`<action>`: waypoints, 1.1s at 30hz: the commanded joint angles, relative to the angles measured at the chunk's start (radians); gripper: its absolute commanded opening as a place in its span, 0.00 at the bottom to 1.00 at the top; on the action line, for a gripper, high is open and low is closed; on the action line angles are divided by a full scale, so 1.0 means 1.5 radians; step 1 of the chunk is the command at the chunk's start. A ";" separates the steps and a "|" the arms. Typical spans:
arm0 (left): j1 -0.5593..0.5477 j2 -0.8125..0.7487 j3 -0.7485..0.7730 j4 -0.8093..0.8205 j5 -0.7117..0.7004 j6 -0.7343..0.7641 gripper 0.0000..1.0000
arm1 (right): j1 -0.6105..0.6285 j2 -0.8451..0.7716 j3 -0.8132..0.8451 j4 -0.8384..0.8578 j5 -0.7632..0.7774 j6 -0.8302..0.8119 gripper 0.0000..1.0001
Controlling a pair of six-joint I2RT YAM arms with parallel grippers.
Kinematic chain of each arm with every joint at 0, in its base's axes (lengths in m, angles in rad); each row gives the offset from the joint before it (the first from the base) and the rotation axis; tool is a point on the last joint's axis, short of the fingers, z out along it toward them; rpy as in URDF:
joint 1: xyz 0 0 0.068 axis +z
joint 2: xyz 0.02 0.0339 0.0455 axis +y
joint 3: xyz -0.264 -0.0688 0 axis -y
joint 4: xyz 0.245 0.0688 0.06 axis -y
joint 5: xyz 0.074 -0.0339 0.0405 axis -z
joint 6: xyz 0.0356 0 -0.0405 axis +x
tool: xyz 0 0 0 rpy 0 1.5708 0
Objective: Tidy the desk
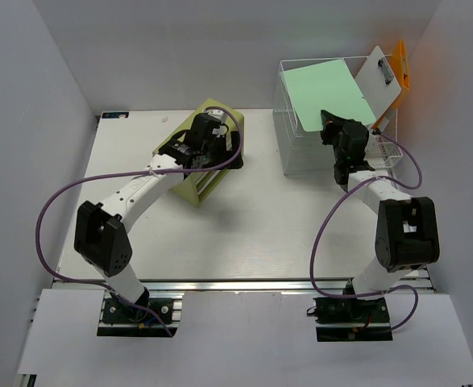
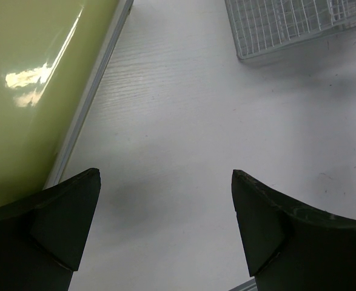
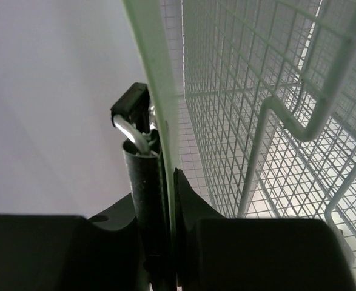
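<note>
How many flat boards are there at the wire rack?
3: a green board held by the right gripper at the wire rack, a white clipboard leaning at its far right corner, an orange board behind that. Others may be hidden.

Drawer box [image 1: 194, 190] far centre-left, wire rack [image 1: 300, 149] far right, both on the tabletop [image 1: 260, 234].
We find the left tool [image 2: 165, 176] over the tabletop just beside the drawer box. The wire rack stands well apart to the right, with a sheet [image 1: 329, 89] held over it, a clipboard [image 1: 379, 81] leaning at its far right corner, and the right tool [image 3: 170, 182] at the sheet's near edge.
</note>
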 commanded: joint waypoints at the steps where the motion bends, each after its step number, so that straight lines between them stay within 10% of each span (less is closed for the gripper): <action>1: 0.005 0.007 0.032 0.006 0.015 -0.008 0.98 | 0.006 0.025 -0.026 -0.066 -0.082 0.084 0.00; 12: 0.005 0.006 0.019 0.015 0.021 -0.013 0.98 | 0.005 -0.014 -0.073 -0.132 -0.115 0.098 0.00; 29: 0.008 -0.001 0.024 0.024 0.063 0.015 0.98 | -0.008 -0.144 -0.011 -0.301 0.007 -0.079 0.88; 33: 0.008 0.000 0.023 0.026 0.075 0.018 0.98 | -0.008 -0.187 -0.030 -0.332 0.001 -0.103 0.89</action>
